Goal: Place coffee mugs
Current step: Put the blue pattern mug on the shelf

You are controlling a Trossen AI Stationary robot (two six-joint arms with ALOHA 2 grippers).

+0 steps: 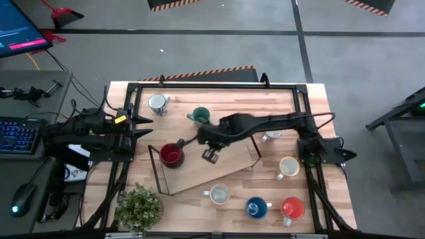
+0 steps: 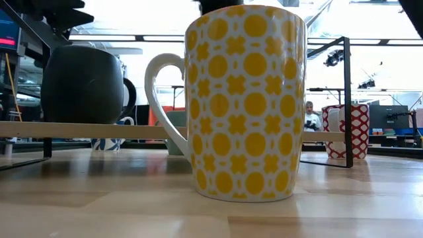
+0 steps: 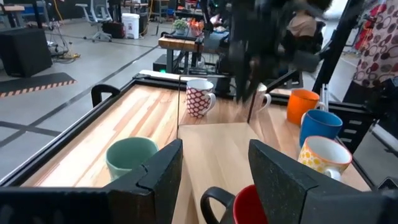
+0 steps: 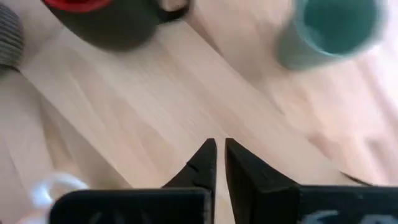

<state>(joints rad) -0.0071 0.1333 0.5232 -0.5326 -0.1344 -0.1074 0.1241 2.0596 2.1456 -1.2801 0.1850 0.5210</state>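
A dark red mug (image 1: pixel 171 155) stands upright on the board of a low wooden rack (image 1: pixel 226 166). A teal-green mug (image 1: pixel 200 116) and a white mug (image 1: pixel 158 103) stand on the table behind it. My right gripper (image 1: pixel 211 155) hovers over the board just right of the dark red mug. In its wrist view the gripper (image 4: pixel 219 155) is shut and empty, with the dark red mug (image 4: pixel 106 18) and teal mug (image 4: pixel 329 28) beyond it. My left gripper (image 1: pixel 147 126) waits open at the table's left side, and its wrist view (image 3: pixel 214 168) looks across the rack.
Along the near edge stand a grey-white mug (image 1: pixel 218 194), a blue mug (image 1: pixel 256 208) and an orange mug (image 1: pixel 292 208). A cream mug (image 1: pixel 287 166) and a white mug (image 1: pixel 271 136) sit at the right. A potted plant (image 1: pixel 139 207) is at the near left corner. The rack's black metal frame (image 1: pixel 155 166) rises around the board.
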